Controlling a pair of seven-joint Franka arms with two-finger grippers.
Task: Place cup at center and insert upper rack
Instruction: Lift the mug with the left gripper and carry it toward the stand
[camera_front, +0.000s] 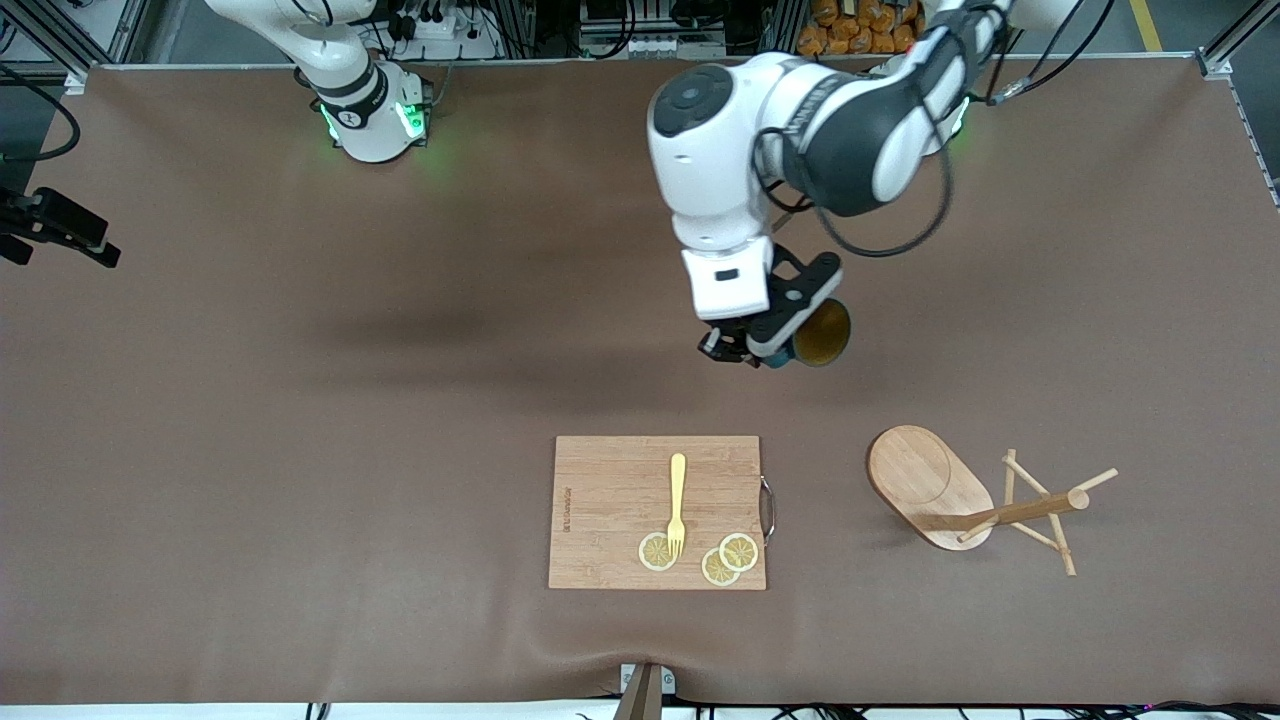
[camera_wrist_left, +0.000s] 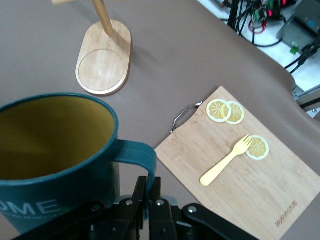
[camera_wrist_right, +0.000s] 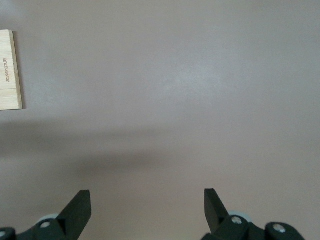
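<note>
Above the bench (camera_front: 300, 400), the cup (camera_front: 822, 335) is clamped by its handle in the left claw (camera_front: 748, 352), not yet placed; the upper rack (camera_front: 985, 502), at four o'clock, lies untouched; the right claw (camera_wrist_right: 147, 210) is held apart, waiting.

Count of things on and over the brown table

One teal cup (camera_front: 822, 335), carried in the air with its handle pinched by the left gripper (camera_wrist_left: 148, 200). One wooden mug tree (camera_front: 985, 502), standing upright, with one oval base and one post; pegs too tangled to count surely. One wooden cutting board (camera_front: 610, 500) with one metal handle (camera_front: 768, 508). One yellow fork (camera_front: 677, 503). Three lemon slices (camera_front: 739, 551), two overlapping and one under the fork's tines. Two robot arms, two grippers: the right gripper (camera_wrist_right: 147, 210) with its two fingers spread apart over bare table.
</note>
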